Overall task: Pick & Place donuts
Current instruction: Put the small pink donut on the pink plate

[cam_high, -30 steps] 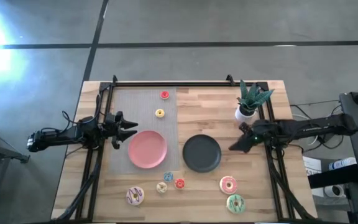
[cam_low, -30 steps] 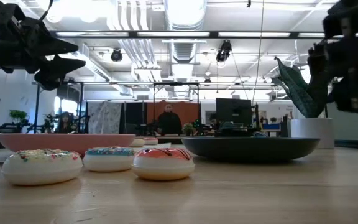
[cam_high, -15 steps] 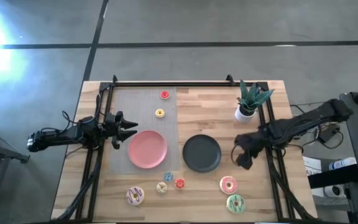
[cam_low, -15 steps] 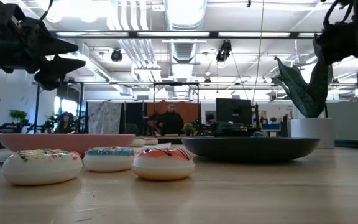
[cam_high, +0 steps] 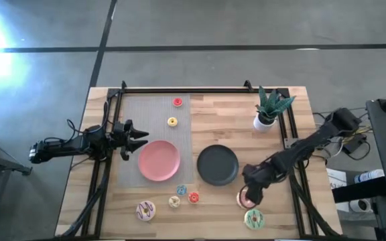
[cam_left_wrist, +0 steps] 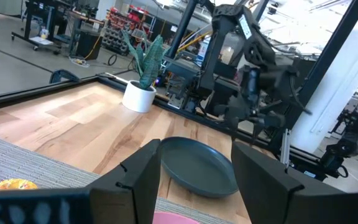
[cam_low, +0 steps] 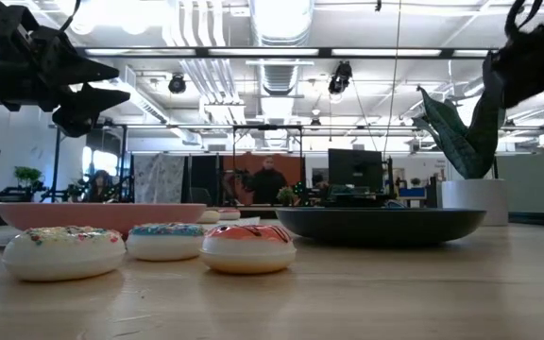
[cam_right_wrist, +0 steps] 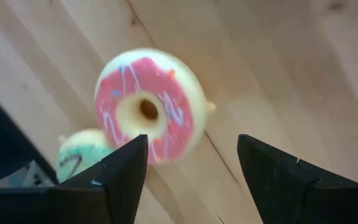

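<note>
A robotics lab or workshop — an open hall with exposed ceiling ducts [cam_low: 281, 66] and hanging lights, a concrete floor [cam_high: 193, 40], and at twelve o'clock beyond the wooden table [cam_high: 233, 114] a monitor [cam_low: 354, 170], benches and a person [cam_low: 268, 179] — metal shelving too

Grey floor [cam_high: 200, 27], ceiling ducts [cam_low: 281, 42]

Pink-iced donut [cam_right_wrist: 146, 109] with pale streaks on cream dough; green-iced donut [cam_right_wrist: 82, 155] beside it; white-iced donut [cam_high: 145, 211] speckled with sprinkles; pink plate [cam_high: 159, 161]; black plate [cam_high: 217, 165]; light wood-grain table [cam_high: 226, 114]; grey woven mat [cam_high: 149, 110].
</note>
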Action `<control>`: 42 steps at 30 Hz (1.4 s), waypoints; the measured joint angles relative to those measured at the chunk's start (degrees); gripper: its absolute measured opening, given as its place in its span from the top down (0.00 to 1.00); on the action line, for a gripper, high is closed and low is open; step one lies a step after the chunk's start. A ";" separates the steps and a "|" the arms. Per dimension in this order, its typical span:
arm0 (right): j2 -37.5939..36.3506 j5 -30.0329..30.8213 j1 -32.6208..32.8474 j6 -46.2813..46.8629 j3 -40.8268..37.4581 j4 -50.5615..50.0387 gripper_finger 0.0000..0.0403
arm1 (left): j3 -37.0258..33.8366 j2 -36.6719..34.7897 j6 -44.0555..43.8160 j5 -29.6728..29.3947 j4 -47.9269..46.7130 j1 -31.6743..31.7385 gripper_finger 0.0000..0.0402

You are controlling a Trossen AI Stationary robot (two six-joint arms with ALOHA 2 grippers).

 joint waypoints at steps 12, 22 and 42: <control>12.53 1.72 1.27 3.00 5.03 1.88 0.40 | 0.01 0.00 0.02 0.00 0.04 -0.01 0.57; 16.45 1.90 1.22 7.31 7.35 0.20 0.66 | 0.01 0.00 0.02 0.00 0.04 0.00 0.57; 10.77 10.68 -22.03 -10.44 16.43 -3.90 0.94 | 0.02 0.07 0.02 0.00 0.07 -0.01 0.57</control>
